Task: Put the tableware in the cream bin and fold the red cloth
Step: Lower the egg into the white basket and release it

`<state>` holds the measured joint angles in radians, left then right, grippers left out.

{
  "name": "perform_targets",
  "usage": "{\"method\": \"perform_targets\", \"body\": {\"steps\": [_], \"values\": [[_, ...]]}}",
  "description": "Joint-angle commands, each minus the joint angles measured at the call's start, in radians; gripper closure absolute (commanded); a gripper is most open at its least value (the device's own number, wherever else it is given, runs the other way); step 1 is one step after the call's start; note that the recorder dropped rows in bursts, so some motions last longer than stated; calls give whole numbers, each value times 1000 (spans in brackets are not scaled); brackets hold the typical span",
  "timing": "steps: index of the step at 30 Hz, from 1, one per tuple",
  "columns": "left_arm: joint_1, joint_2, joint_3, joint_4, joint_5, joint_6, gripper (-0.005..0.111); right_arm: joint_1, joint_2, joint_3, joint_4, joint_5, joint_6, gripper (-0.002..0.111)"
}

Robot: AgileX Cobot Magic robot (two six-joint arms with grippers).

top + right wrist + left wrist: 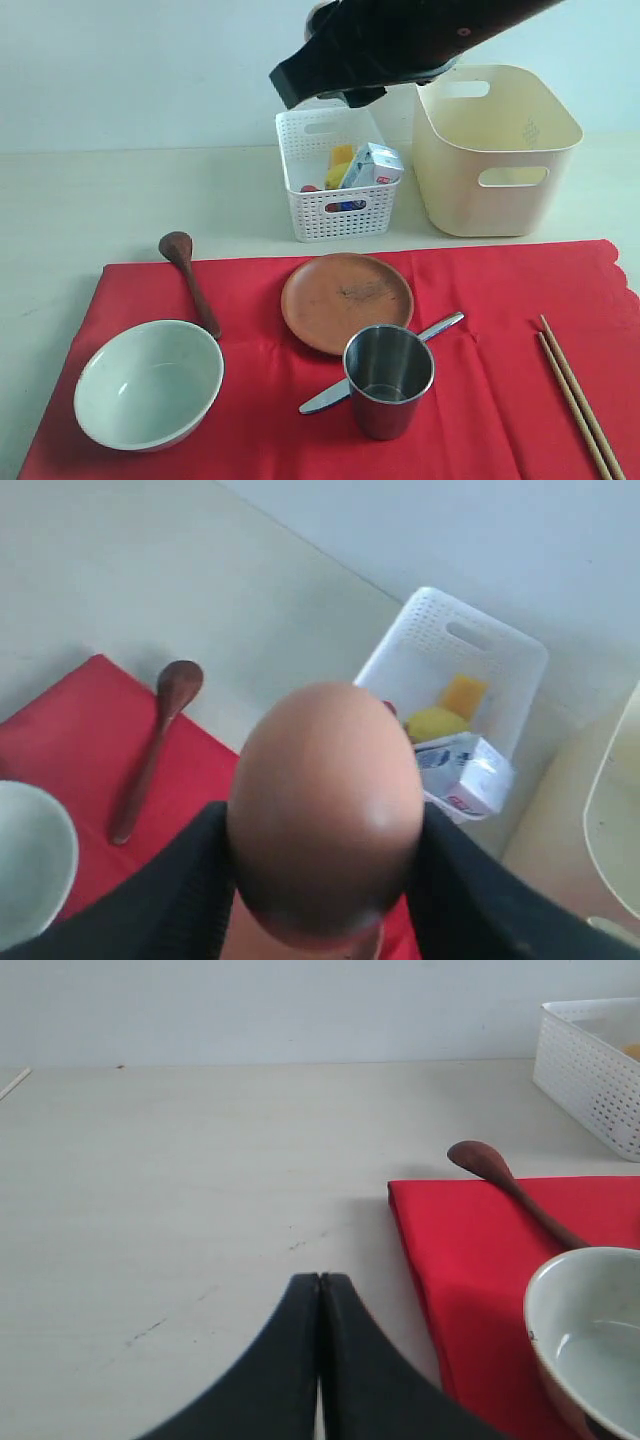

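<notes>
The red cloth (480, 400) lies flat on the table. On it stand a pale bowl (148, 383), a terracotta plate (347, 300) and a steel cup (388, 378). A metal knife (440, 327) lies beside the cup, and wooden chopsticks (578, 395) lie at the right. The dark wooden spoon (190, 275) rests partly off the cloth's far edge. The cream bin (495, 150) stands at the back right. My right gripper (325, 880) is shut on a brown egg (325, 800), high above the white basket. My left gripper (320, 1282) is shut and empty, well above bare table left of the cloth.
A white lattice basket (340, 175) sits left of the cream bin. It holds a milk carton (375, 165) and yellow food items. My right arm (400, 40) reaches in from the top right over the basket. Bare table lies behind and left of the cloth.
</notes>
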<state>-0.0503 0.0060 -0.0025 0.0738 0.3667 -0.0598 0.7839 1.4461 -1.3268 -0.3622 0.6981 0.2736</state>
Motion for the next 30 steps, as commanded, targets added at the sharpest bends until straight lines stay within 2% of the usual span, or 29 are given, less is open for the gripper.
{"method": "perform_targets", "body": {"steps": [1, 5, 15, 21, 30], "values": [[2, -6, 2, 1, -8, -1, 107, -105, 128, -74, 69, -13, -67, 108], [2, -6, 2, 1, -8, -1, 107, -203, 279, -172, 213, -15, -185, 108], [2, -6, 2, 1, -8, -1, 107, -344, 591, -432, 473, -11, -373, 108], [2, -6, 2, 1, -8, -1, 107, -378, 764, -607, 565, 14, -429, 108], [2, -6, 2, 1, -8, -1, 107, -378, 990, -834, 572, 88, -429, 107]]}}
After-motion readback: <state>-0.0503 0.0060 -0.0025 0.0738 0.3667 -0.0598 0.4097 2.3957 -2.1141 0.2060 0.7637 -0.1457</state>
